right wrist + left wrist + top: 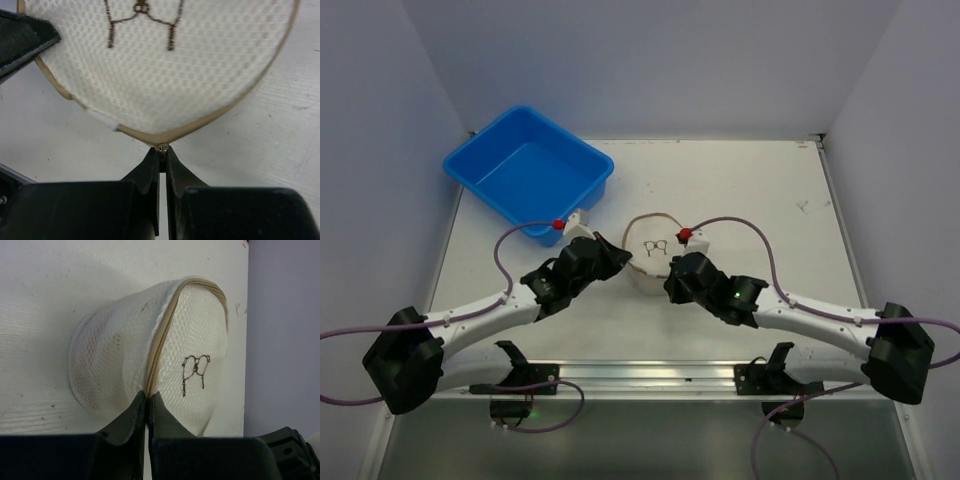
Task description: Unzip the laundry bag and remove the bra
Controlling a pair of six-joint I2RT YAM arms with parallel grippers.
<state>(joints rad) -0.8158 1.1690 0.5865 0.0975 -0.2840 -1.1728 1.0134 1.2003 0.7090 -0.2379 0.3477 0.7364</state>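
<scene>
Right hand [160, 151] pinches the zip tab [160, 146] | left hand [146, 396] is closed on the laundry bag [112, 352] edge | next: pull tab slowly along the zip [159, 347], hold bag still.

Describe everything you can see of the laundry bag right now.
The laundry bag is a cream mesh drum with a tan zipper round its rim, seemingly shut, and a dark bra outline on its face. It rests on the table; the left gripper and right gripper each pinch its zippered edge.
</scene>
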